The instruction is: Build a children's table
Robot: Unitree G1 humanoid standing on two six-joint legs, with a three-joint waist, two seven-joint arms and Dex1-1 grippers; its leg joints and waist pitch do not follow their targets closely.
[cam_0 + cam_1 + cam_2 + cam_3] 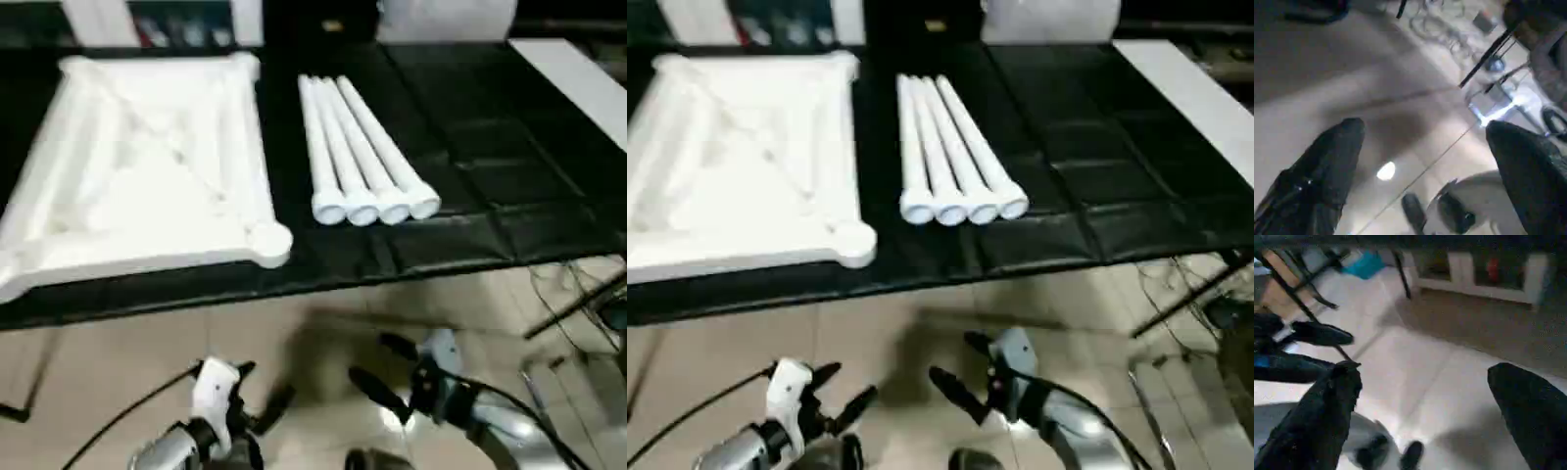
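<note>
Tabletop (147, 166) lay underside up near the desk (470, 147) front edge, sockets exposed for four legs (362, 147) alongside. Left claw (257, 397) and right claw (377, 367) hung released, empty, below.

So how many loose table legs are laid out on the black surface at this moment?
4. The legs lie side by side, touching, in one row on the black surface, just right of the upturned table top. None is fitted into a corner socket. Nothing seems to hide more.
</note>
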